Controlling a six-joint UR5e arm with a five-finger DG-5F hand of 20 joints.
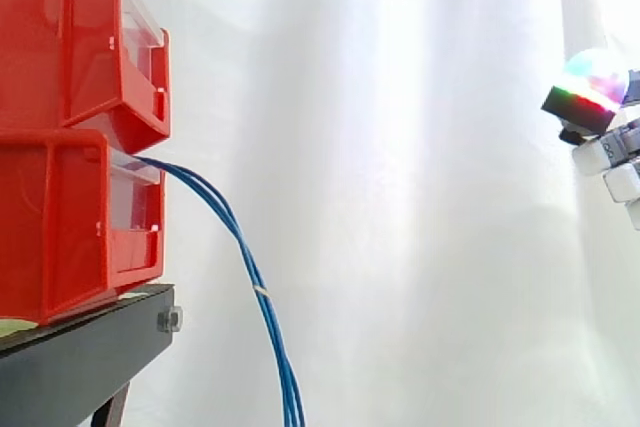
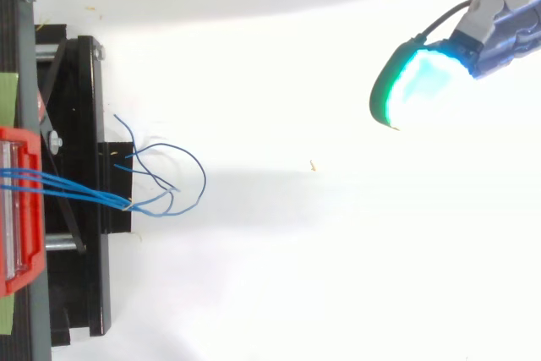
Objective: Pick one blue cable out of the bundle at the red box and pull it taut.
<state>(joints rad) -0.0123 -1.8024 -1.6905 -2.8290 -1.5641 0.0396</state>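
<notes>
Several thin blue cables [image 1: 250, 267] leave the front of the lower red box [image 1: 60, 227] as one bundle and hang down in a curve past the black stand [image 1: 80, 362]. A small pale tie [image 1: 262, 290] holds them together. From above, the blue cables [image 2: 68, 183] run right from the red box [image 2: 17, 209], and their loose ends curl apart beyond the tie. My hand [image 1: 605, 147] is far to the right of the bundle, at about the height of the boxes. It is open and holds nothing. One fingertip [image 2: 418, 82] glows cyan and green, pointing toward the boxes.
A second red box [image 1: 70, 37] is stacked on the lower one. The black stand [image 2: 80, 124] carries both at the left. A white curtain hangs behind, and a white floor lies between my hand and the cables.
</notes>
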